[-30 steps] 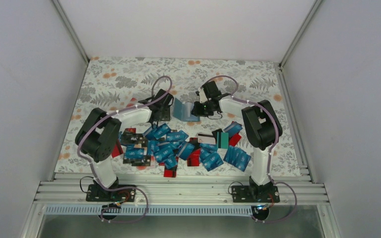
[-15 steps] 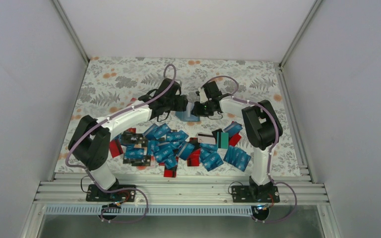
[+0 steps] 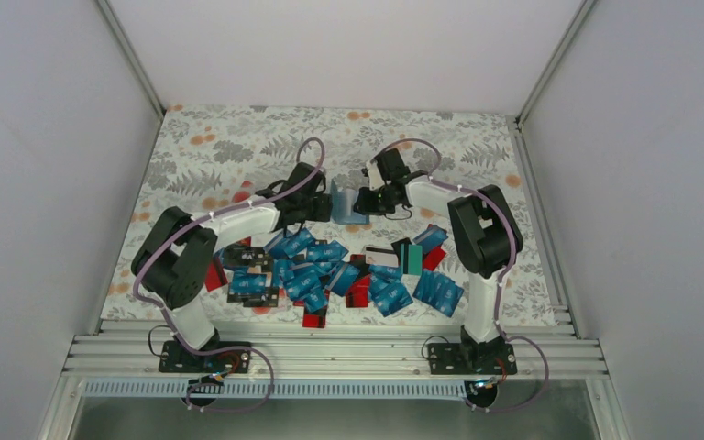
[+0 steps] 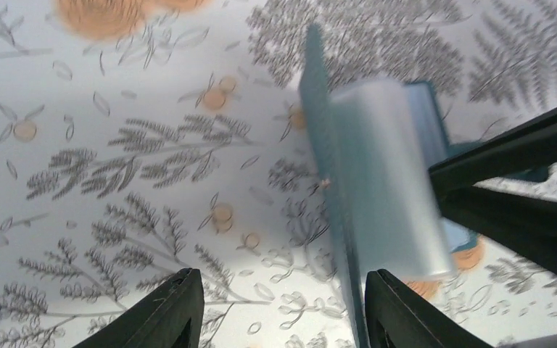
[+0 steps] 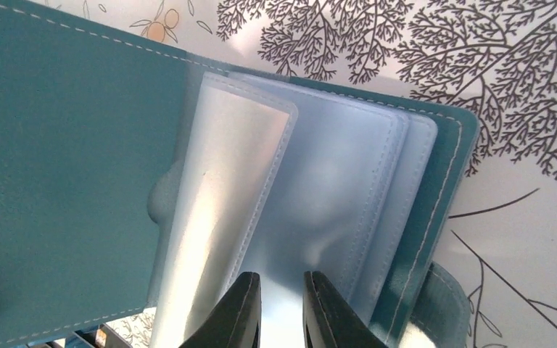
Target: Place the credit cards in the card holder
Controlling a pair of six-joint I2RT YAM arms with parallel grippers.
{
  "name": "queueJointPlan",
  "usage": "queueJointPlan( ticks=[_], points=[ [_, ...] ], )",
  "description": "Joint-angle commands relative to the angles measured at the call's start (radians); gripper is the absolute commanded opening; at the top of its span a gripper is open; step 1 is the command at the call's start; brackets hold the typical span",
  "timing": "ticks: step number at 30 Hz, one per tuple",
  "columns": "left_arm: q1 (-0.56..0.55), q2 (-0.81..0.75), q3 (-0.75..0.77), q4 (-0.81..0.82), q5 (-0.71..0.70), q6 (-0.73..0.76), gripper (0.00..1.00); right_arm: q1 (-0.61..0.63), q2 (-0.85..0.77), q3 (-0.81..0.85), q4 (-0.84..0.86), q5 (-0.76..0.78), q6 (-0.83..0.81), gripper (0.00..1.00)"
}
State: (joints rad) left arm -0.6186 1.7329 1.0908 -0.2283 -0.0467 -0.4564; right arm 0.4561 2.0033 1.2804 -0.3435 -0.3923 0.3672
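Note:
The teal card holder [image 3: 345, 205] stands open on the floral cloth between my two grippers. In the right wrist view its clear sleeves [image 5: 333, 188] fan out from the teal cover [image 5: 65, 159], and my right gripper [image 5: 281, 275] is slightly open over the sleeves. My left gripper [image 4: 283, 274] is open, and the holder's upright teal cover [image 4: 330, 188] stands just inside its right finger [image 4: 399, 312]. The right gripper's black fingers [image 4: 508, 181] show past the sleeves. The credit cards [image 3: 330, 270], mostly blue with some red and black, lie heaped in front of the holder.
White walls close in the table on the left, right and back. An aluminium rail [image 3: 330, 353] runs along the near edge by the arm bases. The card heap spreads from about the left arm's elbow [image 3: 179, 261] to the right arm's upright link [image 3: 481, 238].
My left gripper rose and swung right to the holder, then came down beside it; the holder's left cover now stands more upright. The right gripper has kept its place.

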Motion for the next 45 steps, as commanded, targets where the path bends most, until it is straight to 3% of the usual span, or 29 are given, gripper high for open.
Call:
queueJointPlan(
  ticks=[1, 10, 25, 32, 36, 45],
  points=[
    [0.012, 0.000, -0.051, 0.072, 0.007, 0.014, 0.55, 0.021, -0.003, 0.060, -0.049, 0.005, -0.015, 0.17],
    [0.030, 0.012, -0.113, 0.156, 0.092, 0.013, 0.49, 0.083, 0.056, 0.181, -0.108, 0.028, -0.006, 0.18],
    [0.104, -0.027, -0.267, 0.284, 0.266, -0.018, 0.38, 0.116, 0.201, 0.271, -0.073, -0.067, -0.003, 0.21],
    [0.104, -0.121, -0.308, 0.255, 0.263, 0.007, 0.41, 0.115, 0.233, 0.271, -0.116, 0.042, -0.002, 0.33],
    [0.105, -0.173, -0.309, 0.213, 0.229, 0.009, 0.44, 0.115, 0.217, 0.242, -0.124, 0.102, -0.004, 0.49],
    [0.102, -0.254, -0.284, 0.104, 0.150, 0.005, 0.50, 0.116, 0.153, 0.243, -0.135, 0.054, -0.029, 0.69]
  ],
)
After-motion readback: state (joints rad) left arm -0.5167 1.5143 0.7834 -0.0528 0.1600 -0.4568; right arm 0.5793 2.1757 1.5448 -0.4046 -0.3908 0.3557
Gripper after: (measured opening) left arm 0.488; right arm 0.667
